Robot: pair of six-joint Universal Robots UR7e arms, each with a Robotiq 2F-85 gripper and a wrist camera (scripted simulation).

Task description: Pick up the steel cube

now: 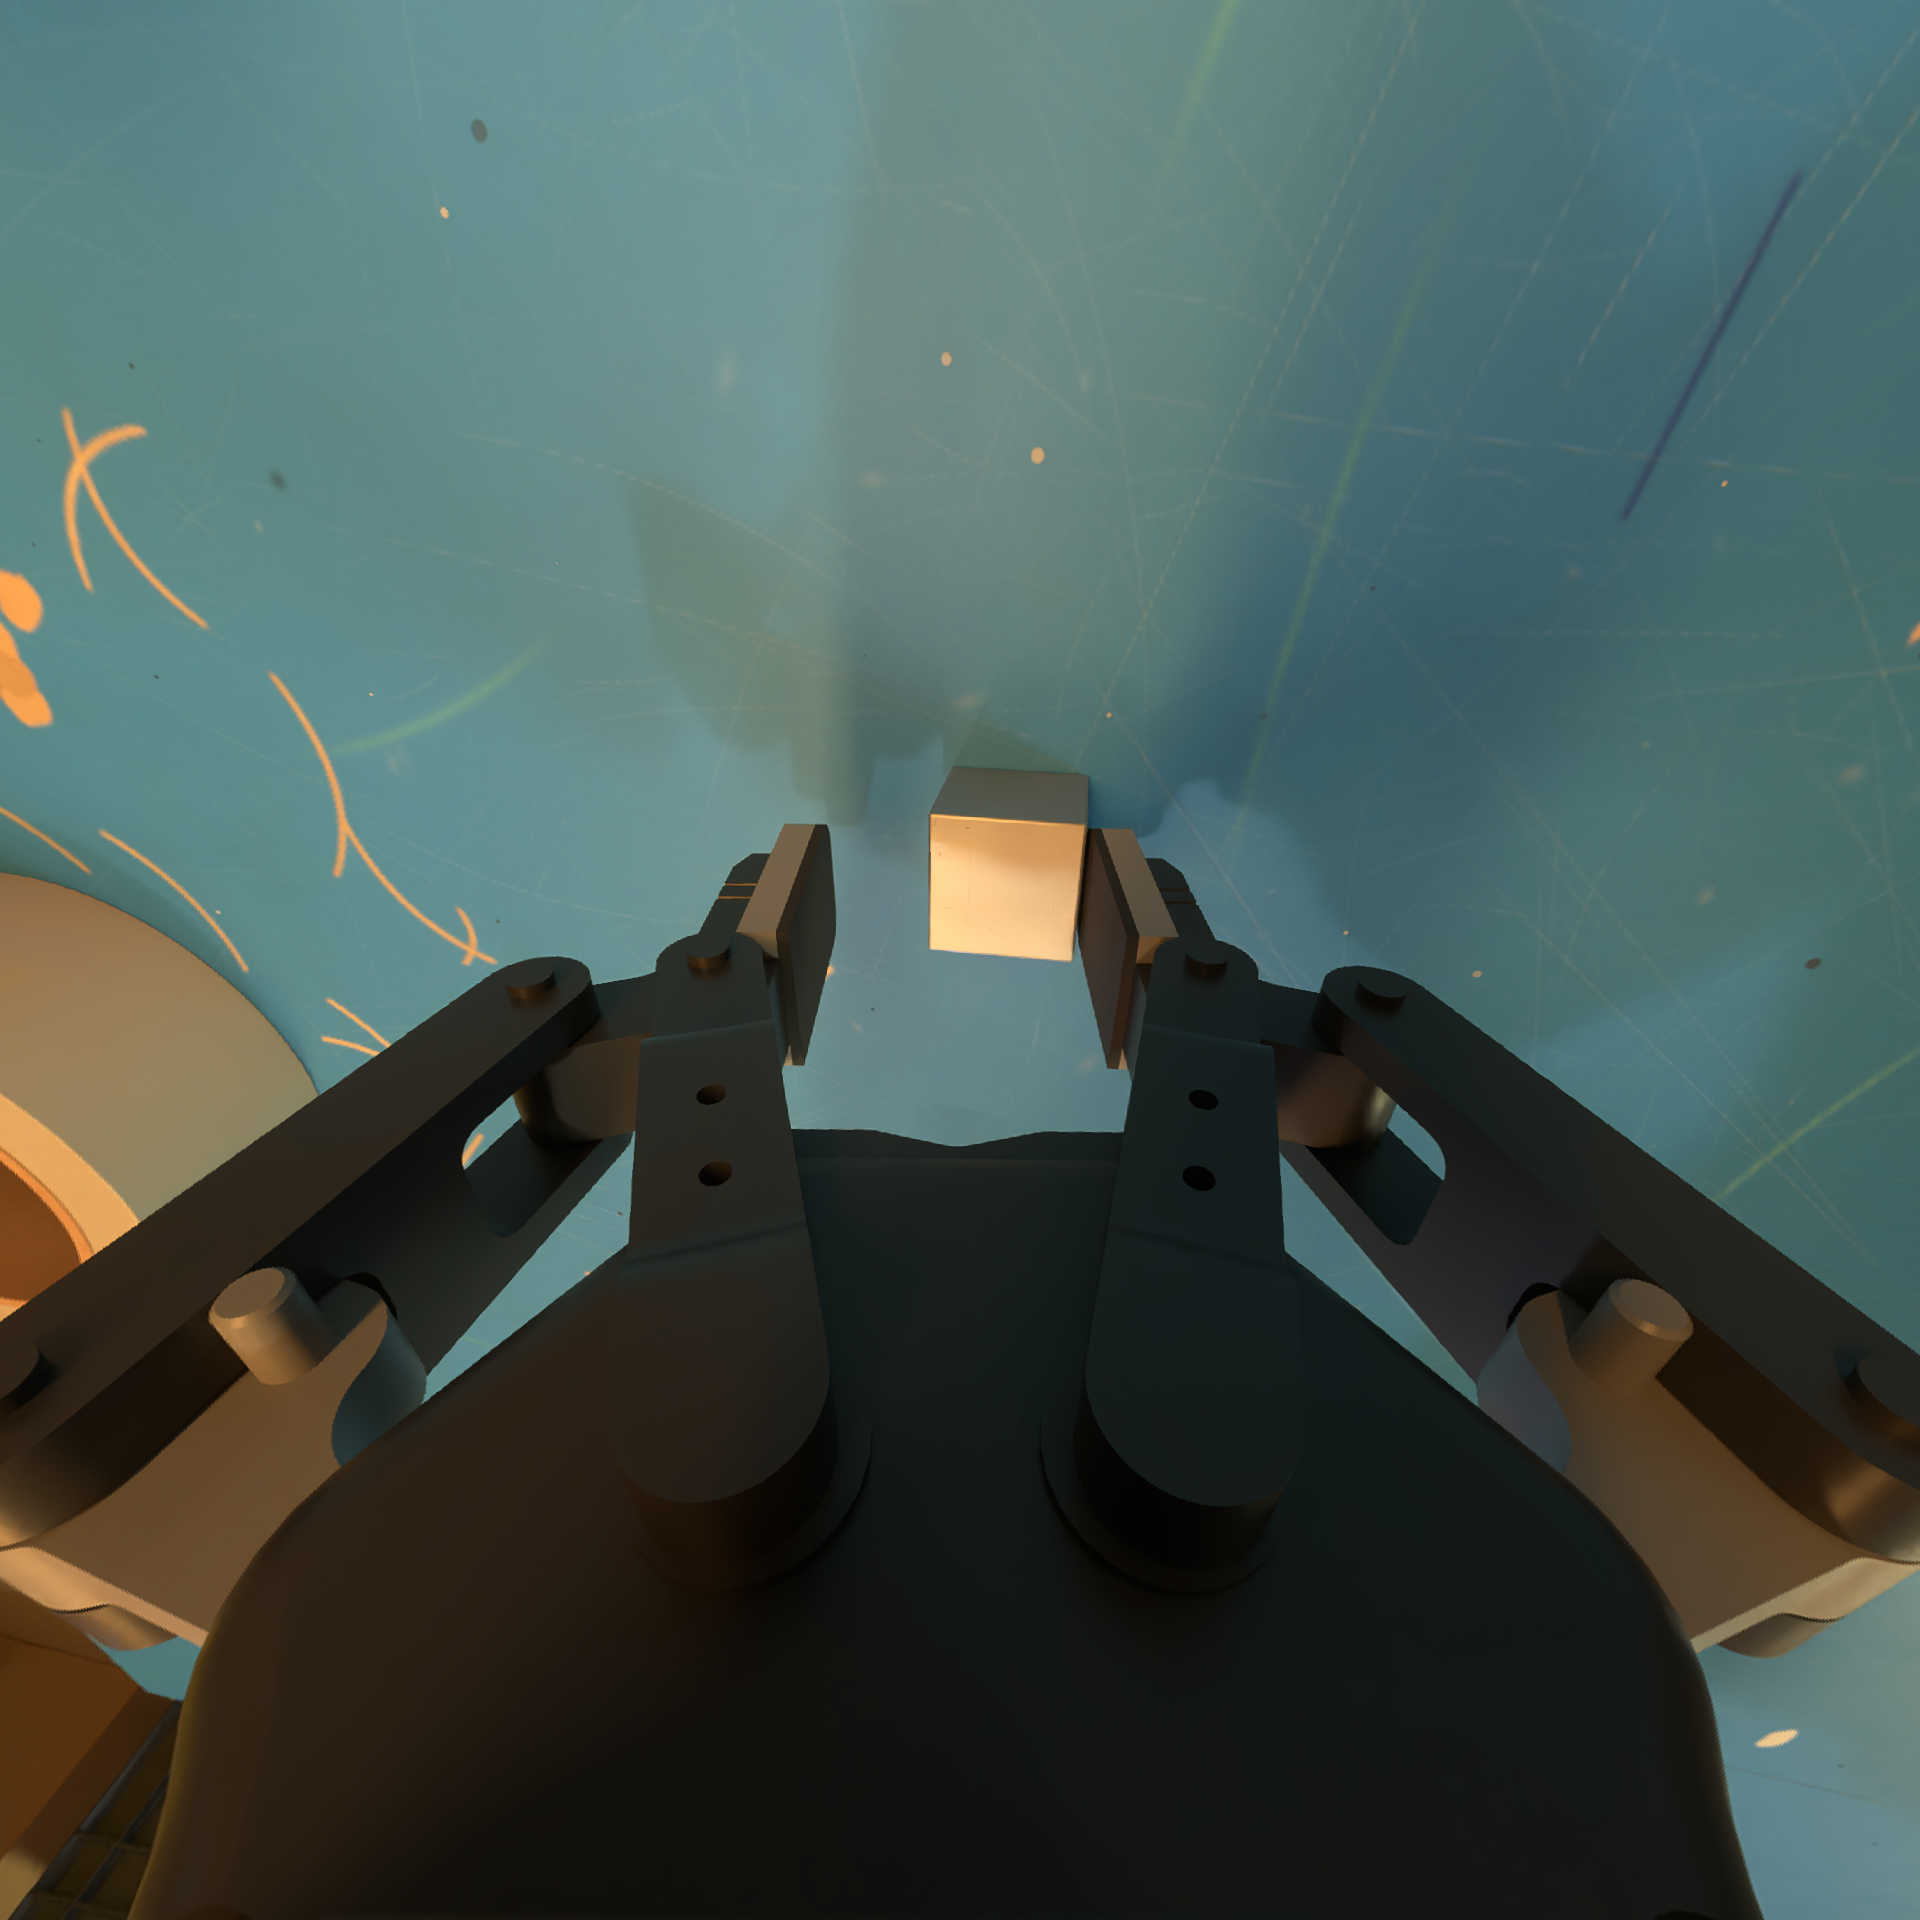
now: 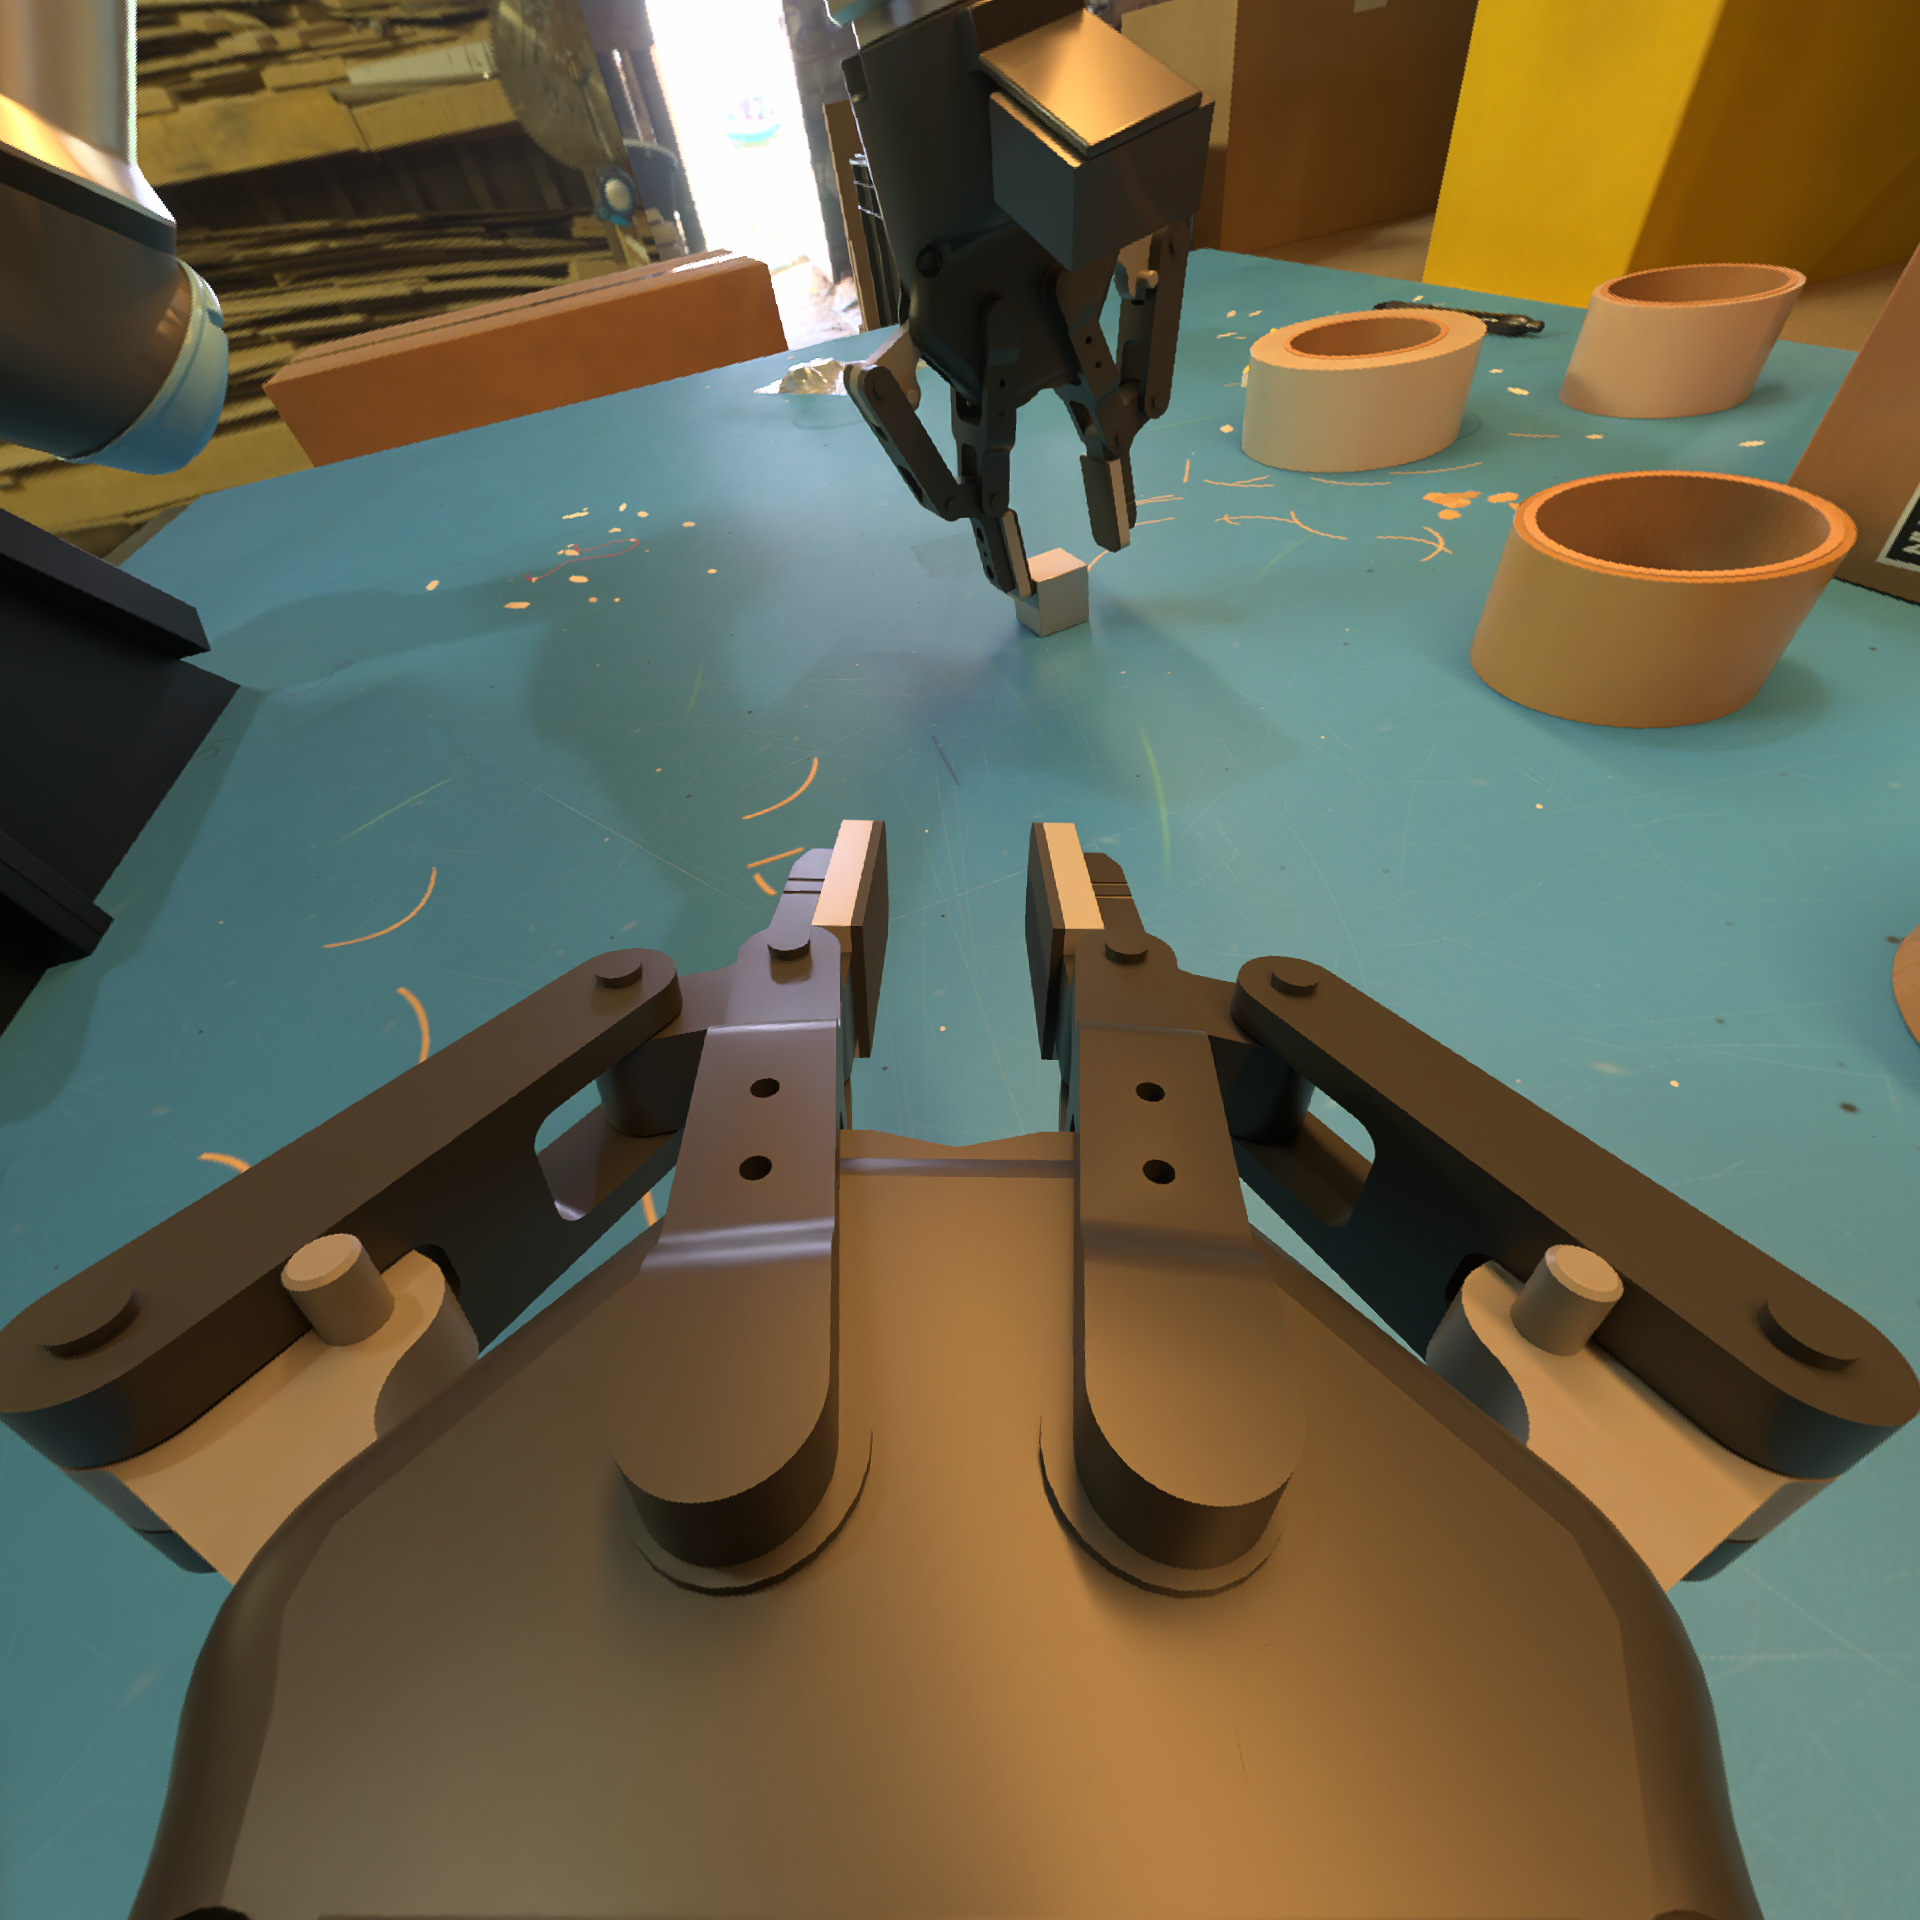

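**A:** You're looking down the left pincer in the left wrist view, and its jaws are standing apart around the steel cube. The cube is sitting on the blue worktop, touching or just beside the finger at its 3 o'clock, with a clear gap to the finger at its 9 o'clock. So nothing is clamping it.

**B:** And from the other side?

**A:** In the right wrist view you're seeing the right pincer hanging over bare worktop, jaws apart and gripping nothing. The cube is lying toward 12 o'clock from it, well apart, under the left pincer, which is pointing down at it.

**B:** Anything else around?

**A:** You're getting three cardboard rings toward 1 and 2 o'clock: a tan ring nearest, a cream ring behind it, and a pale ring farthest right. A brown box is sitting at 11 o'clock by the worktop's far edge.
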